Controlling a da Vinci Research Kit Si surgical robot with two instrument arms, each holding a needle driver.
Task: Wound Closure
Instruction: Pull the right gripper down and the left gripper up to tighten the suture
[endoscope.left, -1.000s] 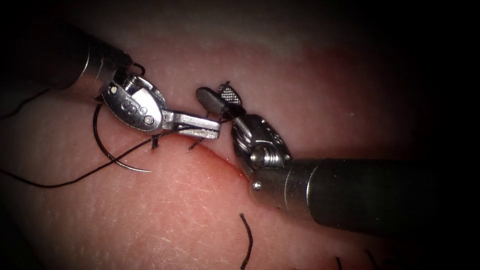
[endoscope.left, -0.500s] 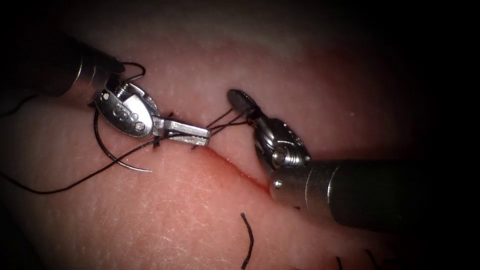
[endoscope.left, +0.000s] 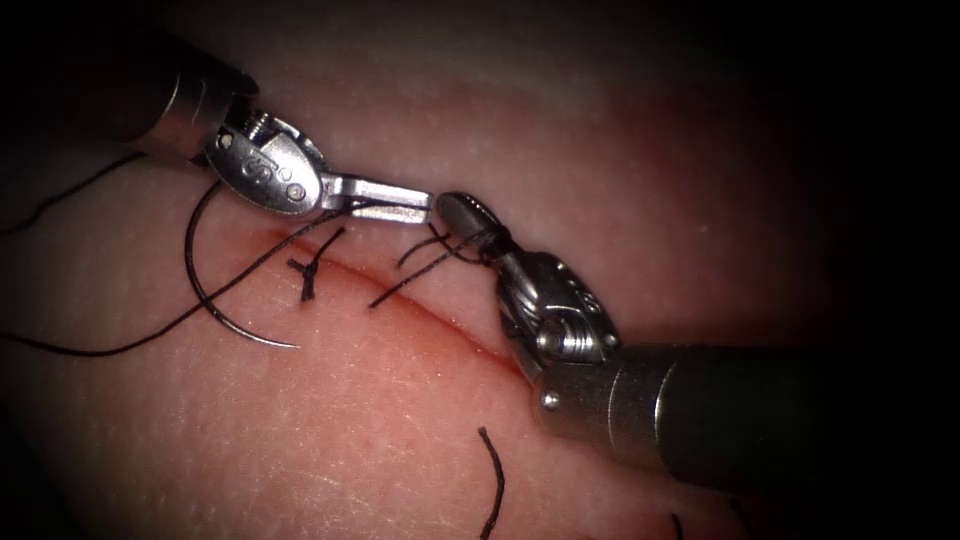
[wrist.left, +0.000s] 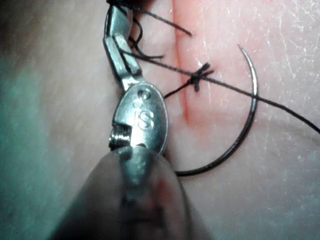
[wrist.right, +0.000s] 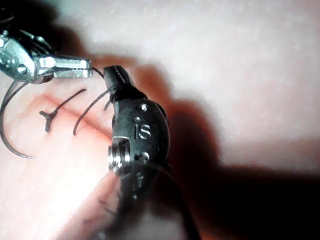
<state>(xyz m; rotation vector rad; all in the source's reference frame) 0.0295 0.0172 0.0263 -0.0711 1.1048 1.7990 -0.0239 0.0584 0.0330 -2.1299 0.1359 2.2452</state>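
Needle lies loose on tissue — both tools pinch thread, tips nearly meeting.

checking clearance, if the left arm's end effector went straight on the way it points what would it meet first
Probably the right end effector: the left end effector, shut on thread, points at its tip across a small gap, though depth is unclear.
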